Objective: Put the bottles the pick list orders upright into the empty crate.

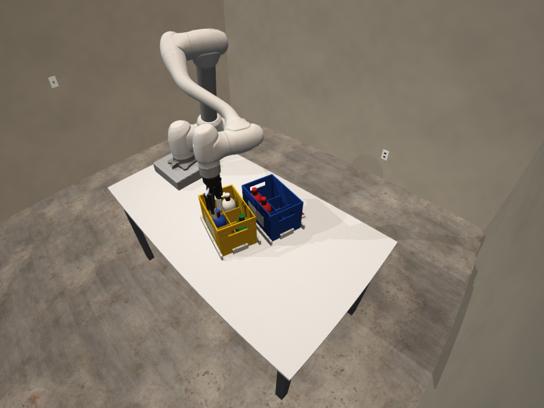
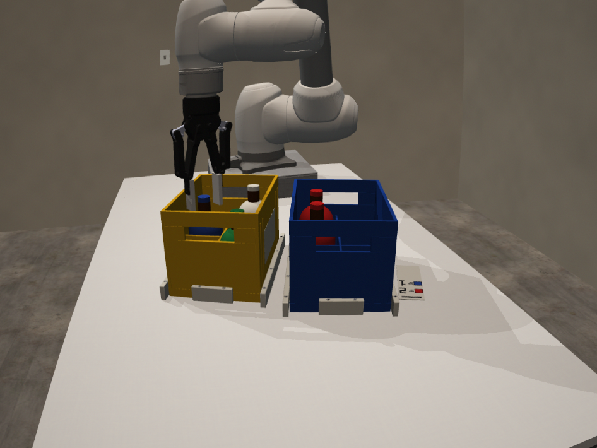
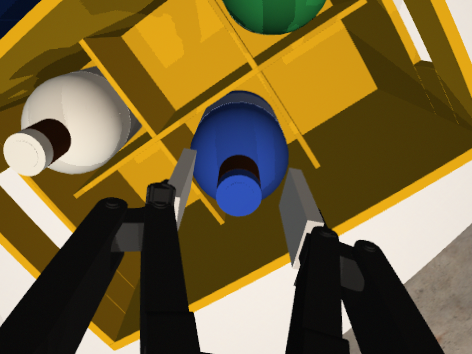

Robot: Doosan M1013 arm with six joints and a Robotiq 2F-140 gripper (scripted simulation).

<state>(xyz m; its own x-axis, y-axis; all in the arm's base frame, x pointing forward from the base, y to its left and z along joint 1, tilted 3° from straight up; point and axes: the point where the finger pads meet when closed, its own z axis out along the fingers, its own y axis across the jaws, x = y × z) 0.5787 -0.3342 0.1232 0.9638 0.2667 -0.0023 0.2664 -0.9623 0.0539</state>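
Observation:
My gripper (image 1: 216, 210) (image 2: 204, 192) (image 3: 239, 179) is open. Its fingers reach down into the yellow crate (image 1: 239, 243) (image 2: 212, 265) (image 3: 325, 90), on either side of the blue bottle (image 1: 219, 220) (image 2: 204, 231) (image 3: 239, 135), with gaps to it in the wrist view. A white bottle (image 1: 228, 203) (image 2: 251, 207) (image 3: 75, 115) and a green bottle (image 1: 240, 220) (image 2: 228, 236) (image 3: 275, 15) also stand there. Two red bottles (image 1: 256, 197) (image 1: 264, 206) stand in the blue crate (image 1: 287, 223) (image 2: 342, 274). The pick list (image 2: 409, 273) reads 2 red, 1 blue.
Low pale stops (image 2: 212, 294) (image 2: 341, 306) stand around the feet of both crates. The crates stand side by side with a narrow gap. Thin dividers (image 3: 255, 65) split the yellow crate into compartments. The grey robot base (image 1: 179, 177) is behind the crates.

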